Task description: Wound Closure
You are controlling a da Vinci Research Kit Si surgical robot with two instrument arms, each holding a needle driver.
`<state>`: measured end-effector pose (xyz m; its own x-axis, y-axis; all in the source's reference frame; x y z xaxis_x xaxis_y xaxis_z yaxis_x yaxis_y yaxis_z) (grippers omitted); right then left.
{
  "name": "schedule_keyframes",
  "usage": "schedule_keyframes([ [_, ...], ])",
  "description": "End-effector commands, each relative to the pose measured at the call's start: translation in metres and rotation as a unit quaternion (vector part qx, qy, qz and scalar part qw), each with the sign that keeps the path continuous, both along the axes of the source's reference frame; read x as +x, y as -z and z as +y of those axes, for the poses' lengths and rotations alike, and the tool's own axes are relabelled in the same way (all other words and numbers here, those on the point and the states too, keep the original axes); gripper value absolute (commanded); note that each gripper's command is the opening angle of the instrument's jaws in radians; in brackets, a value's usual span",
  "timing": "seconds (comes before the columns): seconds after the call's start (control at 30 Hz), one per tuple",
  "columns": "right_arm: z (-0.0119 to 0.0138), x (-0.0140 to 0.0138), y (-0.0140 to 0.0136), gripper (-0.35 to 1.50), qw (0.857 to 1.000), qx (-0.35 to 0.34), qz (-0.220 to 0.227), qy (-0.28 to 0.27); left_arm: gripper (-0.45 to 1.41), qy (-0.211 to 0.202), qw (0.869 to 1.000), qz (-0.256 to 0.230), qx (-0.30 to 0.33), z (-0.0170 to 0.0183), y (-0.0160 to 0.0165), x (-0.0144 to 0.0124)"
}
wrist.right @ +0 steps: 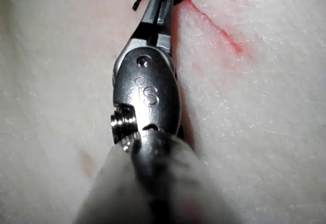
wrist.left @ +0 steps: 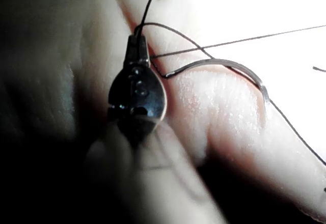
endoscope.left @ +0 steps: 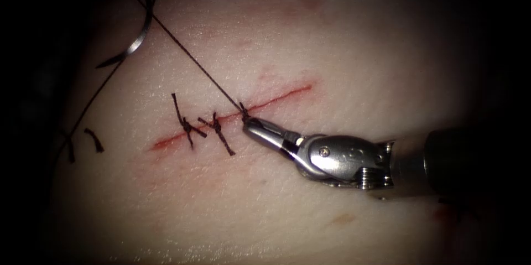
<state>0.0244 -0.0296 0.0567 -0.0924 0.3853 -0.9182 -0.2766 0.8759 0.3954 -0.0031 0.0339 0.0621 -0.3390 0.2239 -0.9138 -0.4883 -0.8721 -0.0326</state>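
Steel jaws of the right tool (endoscope.left: 250, 125) are lying closed at the third knot (endoscope.left: 243, 111) on the cut (endoscope.left: 232, 115), near the middle of the endoscope view, and they appear to be clamping the thread (endoscope.left: 193, 57) right where it leaves the tissue (endoscope.left: 343, 38). The right wrist view is showing the same tool (wrist.right: 162, 2) with its tips pressed together against dark thread ends beside the red line of the cut (wrist.right: 219, 33).

From that knot the thread is running taut, up and to the left, toward the upper left of the endoscope frame. There the needle (endoscope.left: 141, 35) is lying free on the tissue, left of the cut and not in it, its curve standing roughly upright in the frame. In the left wrist view the left tool (wrist.left: 137, 43) is gripping the thread with jaws closed, and the needle (wrist.left: 224, 66) is resting just beside it, unheld, with thread trailing from its end.

The relation that matters is the thread's long axis: it is stretching diagonally between the two tools, the right one at the knot, the left one far up and left. The left tool is much the nearer to the needle.

Two finished stitches (endoscope.left: 202, 126) are sitting left of the knot, and cut ends of thread (endoscope.left: 94, 139) are lying at the left edge.
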Motion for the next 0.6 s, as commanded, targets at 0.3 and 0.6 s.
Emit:
schedule_keyframes([
  [0.3, -0.0021, 0.0001, -0.001, -0.35, 1.0, -0.005, 0.002, 0.006, -0.45, 0.044, 0.999, 0.01, -0.008, 0.0004, -0.0002, 0.0005],
  [0.6, -0.0023, -0.0004, -0.0012, -0.35, 1.0, -0.005, -0.001, 0.005, -0.45, 0.071, 0.997, 0.012, -0.014, 0.0001, 0.0, 0.002],
])
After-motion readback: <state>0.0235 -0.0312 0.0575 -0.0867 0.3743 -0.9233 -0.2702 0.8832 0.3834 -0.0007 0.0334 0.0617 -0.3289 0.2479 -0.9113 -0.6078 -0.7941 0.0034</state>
